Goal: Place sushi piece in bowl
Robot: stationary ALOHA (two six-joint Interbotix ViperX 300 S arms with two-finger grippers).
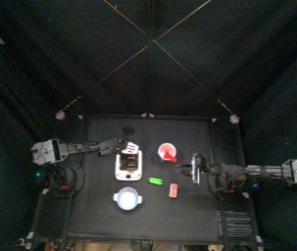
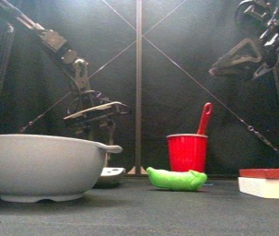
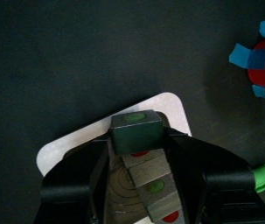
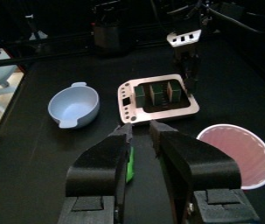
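Note:
A white tray [image 1: 128,165] holds several nori-wrapped sushi rolls [image 4: 160,94]. My left gripper [image 3: 137,144] is over the tray's far end, shut on one dark green sushi piece [image 3: 137,131] at its fingertips. It also shows in the top view [image 1: 127,149] and the right wrist view [image 4: 191,66]. The pale bowl [image 1: 128,199] stands empty in front of the tray, large at the left of the front view [image 2: 43,166]. My right gripper [image 4: 139,131] is partly open and empty, held above the table right of the tray [image 1: 190,169].
A red cup [image 2: 187,152] with a red stick in it stands behind the middle. A green toy [image 2: 179,179] lies in front of it. A red-on-white sushi piece [image 2: 267,182] lies at the front right, between bowl and right arm [image 1: 173,189].

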